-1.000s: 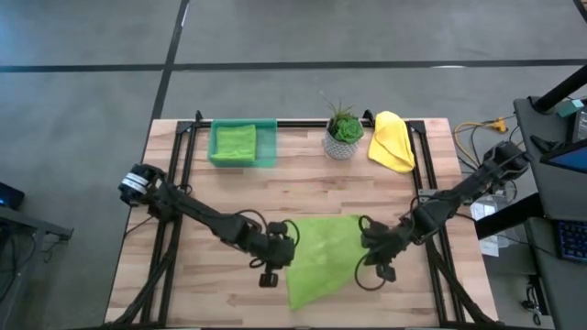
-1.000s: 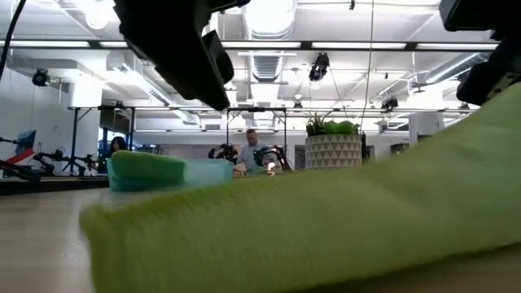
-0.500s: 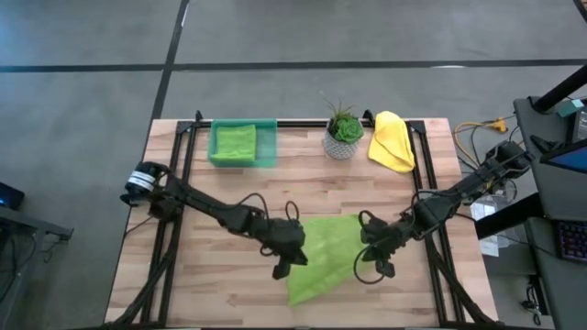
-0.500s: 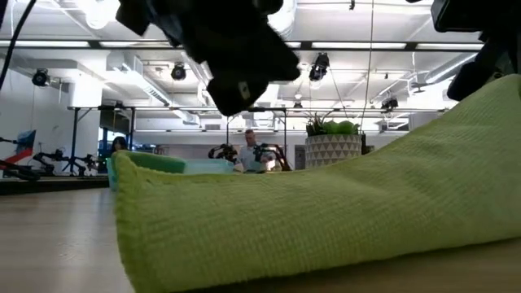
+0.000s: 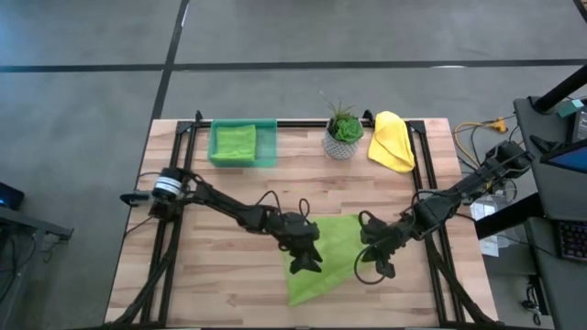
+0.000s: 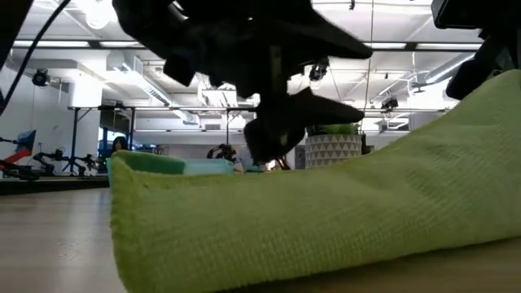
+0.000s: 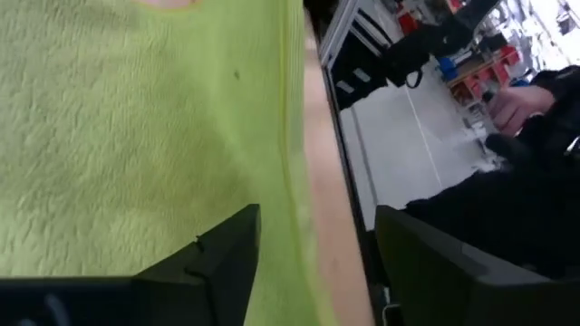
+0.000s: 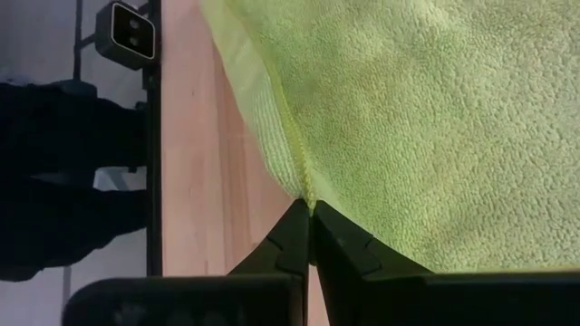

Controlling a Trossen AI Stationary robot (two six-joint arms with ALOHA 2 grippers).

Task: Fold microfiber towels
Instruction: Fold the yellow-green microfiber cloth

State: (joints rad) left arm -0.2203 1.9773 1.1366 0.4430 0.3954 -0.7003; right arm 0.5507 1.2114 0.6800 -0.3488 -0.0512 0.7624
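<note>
Two grippers on one lime green towel (image 5: pixel 323 258), lower centre of the high view.
We see the right gripper (image 5: pixel 365 240) pinching its edge, the left gripper (image 5: pixel 305 260) spread above it; we should flatten the fold before releasing.

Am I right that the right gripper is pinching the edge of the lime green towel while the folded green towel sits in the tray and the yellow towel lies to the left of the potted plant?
Not quite: the high view shows the yellow towel to the right of the potted plant, not the left. The rest holds: the right gripper is shut on the lime green towel, and the folded green towel sits in the tray.
</note>
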